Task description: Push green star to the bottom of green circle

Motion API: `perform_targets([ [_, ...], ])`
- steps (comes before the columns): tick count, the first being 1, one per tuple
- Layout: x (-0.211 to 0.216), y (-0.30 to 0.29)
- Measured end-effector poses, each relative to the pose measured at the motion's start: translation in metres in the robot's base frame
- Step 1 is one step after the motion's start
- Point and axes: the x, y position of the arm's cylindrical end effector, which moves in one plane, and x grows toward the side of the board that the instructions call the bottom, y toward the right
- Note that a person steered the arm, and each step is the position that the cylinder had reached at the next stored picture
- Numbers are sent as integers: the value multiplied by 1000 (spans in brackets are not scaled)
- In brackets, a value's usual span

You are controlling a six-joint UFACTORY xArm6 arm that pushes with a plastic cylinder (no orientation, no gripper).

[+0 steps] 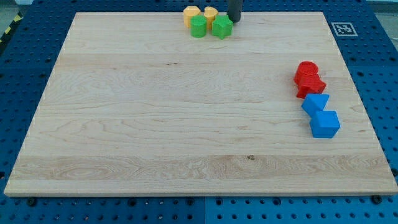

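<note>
My tip (pixel 234 20) touches the green star (pixel 222 27) from its upper right; the green circle (pixel 198 26) sits just left. There is no pincer to see.

Green star (pixel 222 27) just right of green circle (pixel 198 27), apart, both at the board's top edge

The rod (pixel 234 9) is cut off by the view's top edge — only its lower length shows. My tip (pixel 234 20) sits just beside the green star (pixel 222 27), at its upper right; contact cannot be confirmed. The two yellow blocks (pixel 192 15) (pixel 211 14) are partly hidden behind the green blocks — their shapes can still be made out.
</note>
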Motion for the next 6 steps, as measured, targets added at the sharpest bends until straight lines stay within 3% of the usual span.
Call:
perform_targets([
  [2, 32, -30],
  [4, 44, 8],
  [6, 53, 8],
])
